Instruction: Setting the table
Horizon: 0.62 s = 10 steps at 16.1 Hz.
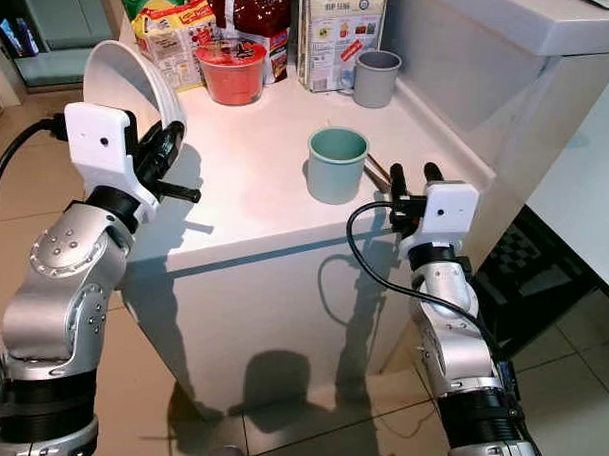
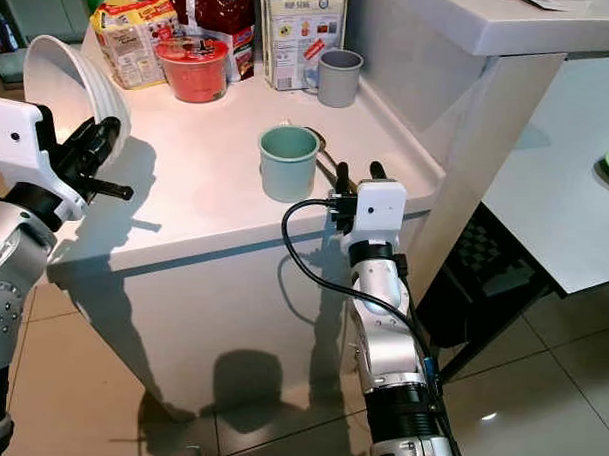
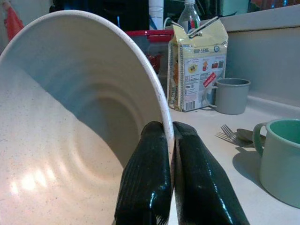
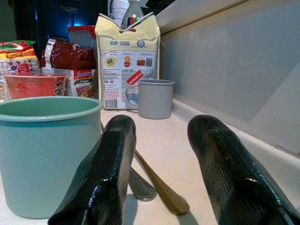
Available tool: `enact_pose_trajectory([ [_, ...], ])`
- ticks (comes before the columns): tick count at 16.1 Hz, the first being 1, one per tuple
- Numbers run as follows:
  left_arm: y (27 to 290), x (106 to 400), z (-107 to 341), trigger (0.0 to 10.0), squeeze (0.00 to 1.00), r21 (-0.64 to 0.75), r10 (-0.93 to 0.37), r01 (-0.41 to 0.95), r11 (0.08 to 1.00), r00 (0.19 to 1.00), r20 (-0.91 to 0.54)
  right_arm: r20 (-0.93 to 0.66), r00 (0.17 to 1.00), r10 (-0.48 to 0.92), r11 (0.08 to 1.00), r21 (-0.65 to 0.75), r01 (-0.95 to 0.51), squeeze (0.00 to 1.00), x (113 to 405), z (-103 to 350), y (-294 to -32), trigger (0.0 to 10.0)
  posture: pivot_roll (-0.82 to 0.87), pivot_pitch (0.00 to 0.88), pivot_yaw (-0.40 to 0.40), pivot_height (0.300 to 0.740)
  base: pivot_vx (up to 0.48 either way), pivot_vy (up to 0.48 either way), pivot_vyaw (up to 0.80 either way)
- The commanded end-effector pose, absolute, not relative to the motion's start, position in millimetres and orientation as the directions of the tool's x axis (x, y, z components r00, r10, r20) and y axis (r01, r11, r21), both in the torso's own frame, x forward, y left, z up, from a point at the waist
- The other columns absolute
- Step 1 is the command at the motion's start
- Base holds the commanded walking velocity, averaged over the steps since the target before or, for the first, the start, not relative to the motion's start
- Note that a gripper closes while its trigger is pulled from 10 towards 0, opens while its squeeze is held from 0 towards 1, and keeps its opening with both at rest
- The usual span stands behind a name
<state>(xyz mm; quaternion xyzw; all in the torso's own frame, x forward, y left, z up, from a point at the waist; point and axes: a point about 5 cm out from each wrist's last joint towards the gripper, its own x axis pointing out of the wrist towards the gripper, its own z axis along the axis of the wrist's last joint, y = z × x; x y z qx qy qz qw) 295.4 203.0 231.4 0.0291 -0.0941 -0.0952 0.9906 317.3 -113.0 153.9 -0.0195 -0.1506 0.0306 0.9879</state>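
The left gripper (image 3: pixel 171 140) has its fingers pinched shut on the rim of a white bowl (image 1: pixel 124 82), held tilted on edge above the left end of the white counter (image 1: pixel 246 176). The bowl looks stiff, glazed and breakable, so the thin rim hold could slip; a deeper bite seems safer. The right gripper (image 4: pixel 161 150) has its fingers spread apart, empty, low over the counter's near right edge, pointing at the handles of a fork (image 3: pixel 229 132) and spoon (image 4: pixel 140 185) just beside a green cup (image 1: pixel 337 164). That cutlery looks light, hard and flat-lying, best pinched across the handles.
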Motion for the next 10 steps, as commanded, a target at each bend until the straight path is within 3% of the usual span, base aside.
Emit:
enact_pose_trajectory([
  [1, 200.8, 296.2, 236.0, 0.0, 0.00, 0.087, -0.202, 0.188, 0.978, 0.958, 0.203, 0.298, 0.952, 0.067, 0.998, -0.039, -0.058, 0.00, 316.5, 156.3, -112.8, 10.0, 0.18, 0.000, 0.043, 0.740, -0.394, 0.000, 0.00],
  [6, 201.3, 296.5, 233.2, 0.0, 0.00, 0.087, -0.199, 0.186, 0.979, 0.960, 0.194, 0.286, 0.955, 0.074, 0.997, -0.038, -0.066, 0.00, 315.1, 153.9, -111.5, 10.0, 0.18, 0.000, 0.039, 0.740, -0.472, 0.000, 0.00],
  [10, 203.5, 297.3, 232.2, 0.0, 0.00, 0.088, -0.188, 0.174, 0.981, 0.963, 0.193, 0.266, 0.961, 0.081, 0.996, -0.042, -0.073, 0.00, 312.9, 149.0, -113.6, 10.0, 0.18, 0.000, 0.038, 0.740, -0.069, 0.000, 0.00],
])
